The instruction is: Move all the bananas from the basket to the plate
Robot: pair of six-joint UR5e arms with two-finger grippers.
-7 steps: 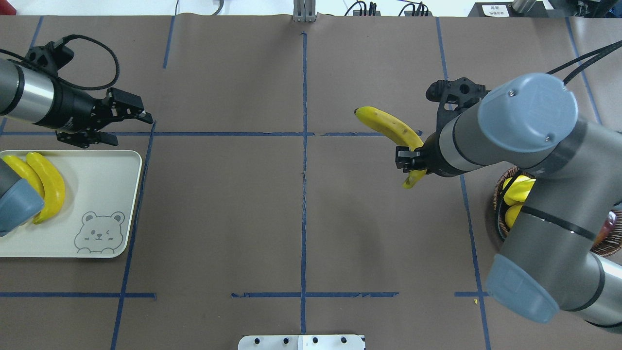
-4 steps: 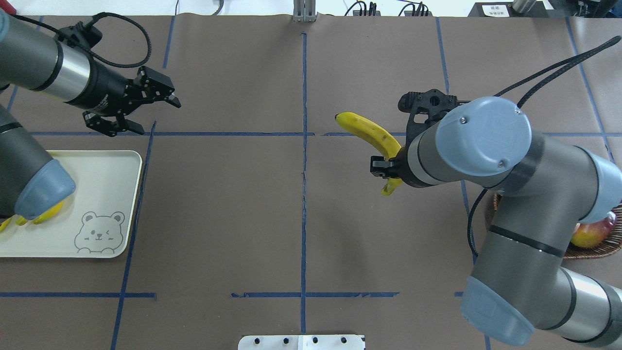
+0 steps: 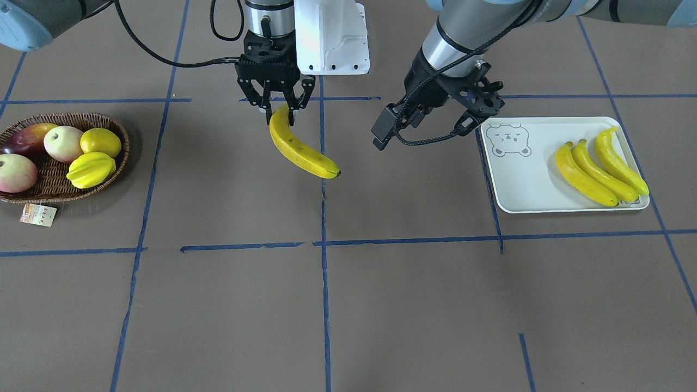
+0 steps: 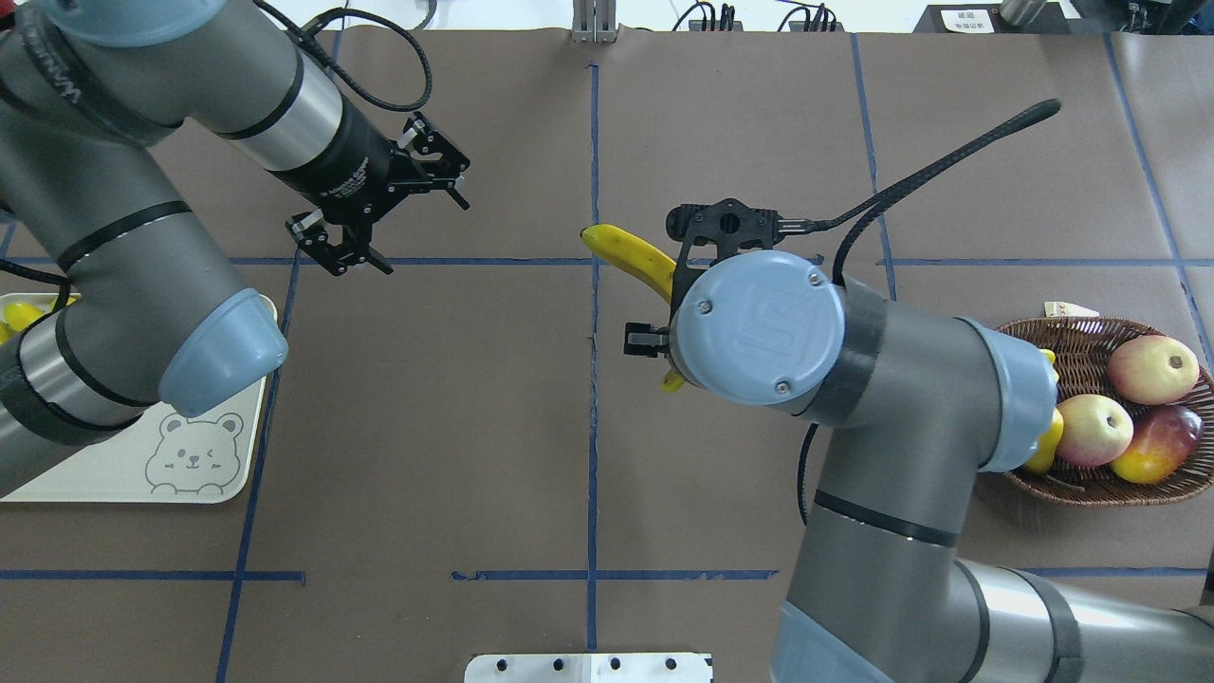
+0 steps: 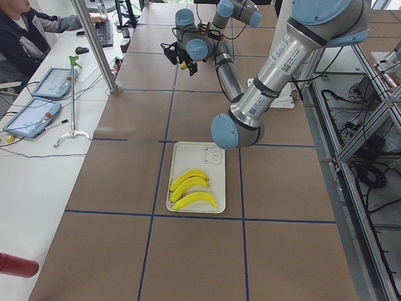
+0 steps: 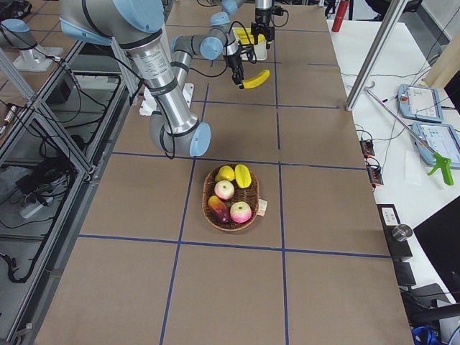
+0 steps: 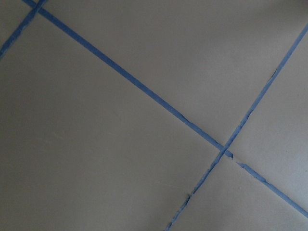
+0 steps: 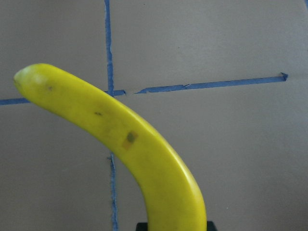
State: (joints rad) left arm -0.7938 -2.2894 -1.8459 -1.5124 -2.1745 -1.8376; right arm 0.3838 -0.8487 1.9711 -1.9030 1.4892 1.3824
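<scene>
Yellow banana in right end effector's grip; front view reveals plate's 3 bananas.

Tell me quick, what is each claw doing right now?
Left gripper: open, holding nothing.
Right gripper: closed on a banana.

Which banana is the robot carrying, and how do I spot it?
Find the blue tape line down the middle of the table. Right there the right pincer holds one banana by its end. The three other bananas lie on the plate; only this one is off it.
</scene>
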